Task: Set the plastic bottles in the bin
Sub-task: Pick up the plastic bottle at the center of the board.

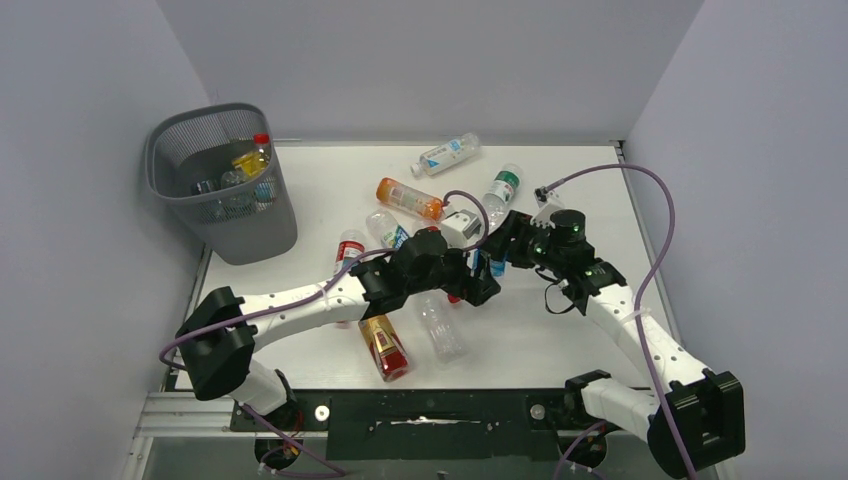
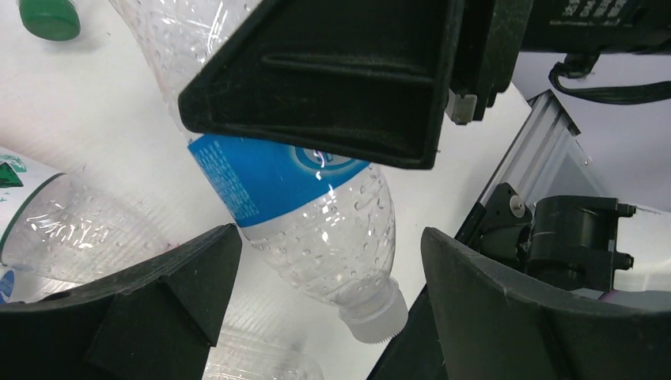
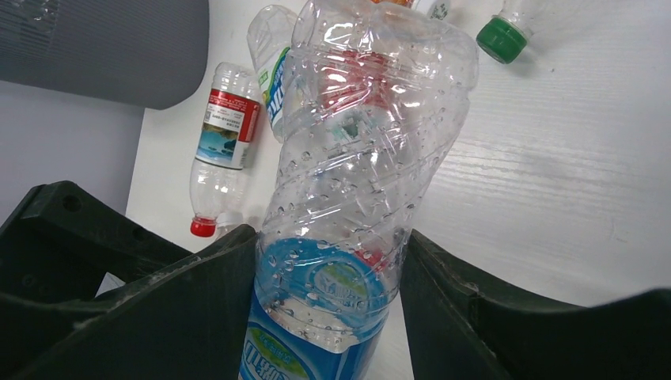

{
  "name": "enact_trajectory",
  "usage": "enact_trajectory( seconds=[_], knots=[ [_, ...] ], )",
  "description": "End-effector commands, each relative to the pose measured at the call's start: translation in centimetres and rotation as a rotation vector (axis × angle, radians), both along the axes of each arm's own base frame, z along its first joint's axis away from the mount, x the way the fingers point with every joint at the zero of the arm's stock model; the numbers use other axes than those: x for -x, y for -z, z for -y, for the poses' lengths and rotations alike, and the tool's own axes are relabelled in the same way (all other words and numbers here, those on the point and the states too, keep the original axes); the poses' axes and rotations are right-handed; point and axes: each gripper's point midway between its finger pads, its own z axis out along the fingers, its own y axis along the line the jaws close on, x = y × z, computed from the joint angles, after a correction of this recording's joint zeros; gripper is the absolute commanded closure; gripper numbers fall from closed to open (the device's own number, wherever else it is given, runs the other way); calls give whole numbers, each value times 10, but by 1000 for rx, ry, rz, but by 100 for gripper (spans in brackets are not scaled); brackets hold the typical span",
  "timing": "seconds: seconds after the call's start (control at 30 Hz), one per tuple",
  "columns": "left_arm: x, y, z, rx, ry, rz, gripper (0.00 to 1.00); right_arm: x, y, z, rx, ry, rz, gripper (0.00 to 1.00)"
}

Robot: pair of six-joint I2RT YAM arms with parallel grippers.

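My right gripper (image 1: pixel 497 250) (image 3: pixel 328 293) is shut on a clear bottle with a blue label (image 3: pixel 348 182) and holds it above the table's middle. My left gripper (image 1: pixel 478 285) (image 2: pixel 328 237) is open. Its jaws stand wide on either side of that bottle's neck end (image 2: pixel 316 229), near its white cap (image 2: pixel 373 317), and do not touch it. A right finger (image 2: pixel 332 87) crosses the bottle in the left wrist view. The grey mesh bin (image 1: pixel 222 185) stands at the far left with several bottles inside. Other bottles lie on the table: an orange one (image 1: pixel 408 198), a red-labelled one (image 1: pixel 349 248) (image 3: pixel 225 131) and a red-amber one (image 1: pixel 385 347).
More bottles lie at the back (image 1: pixel 447 154), back right with a green label (image 1: pixel 503 186) and near the front (image 1: pixel 440 325). A green cap (image 3: pixel 500 38) lies beyond the held bottle. The two arms meet over the table's centre. Grey walls close in three sides.
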Motion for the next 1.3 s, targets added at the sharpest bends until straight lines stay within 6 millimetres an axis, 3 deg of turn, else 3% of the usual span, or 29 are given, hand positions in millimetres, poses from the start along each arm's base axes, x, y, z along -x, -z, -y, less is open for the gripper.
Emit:
enact_trajectory(
  seconds=[0.0, 0.4, 0.7, 0.77, 1.0, 1.27],
  knots=[
    [-12, -24, 6, 71, -44, 75, 15, -6, -46, -13, -63, -31, 127, 40],
    [-26, -16, -2, 34, -124, 96, 18, -2, -57, -23, -95, -57, 134, 40],
    [-27, -19, -2, 36, -126, 107, 45, 1, -60, -30, -111, -80, 133, 39],
    [-27, -22, -2, 41, -124, 113, 50, 1, -59, -29, -110, -79, 132, 34],
    [-32, -28, -9, 27, -143, 136, 51, -1, -63, -21, -65, -53, 140, 6],
    [-60, -38, -34, -4, -204, 146, 51, -3, -85, 13, 5, 45, 185, 0]
  ],
)
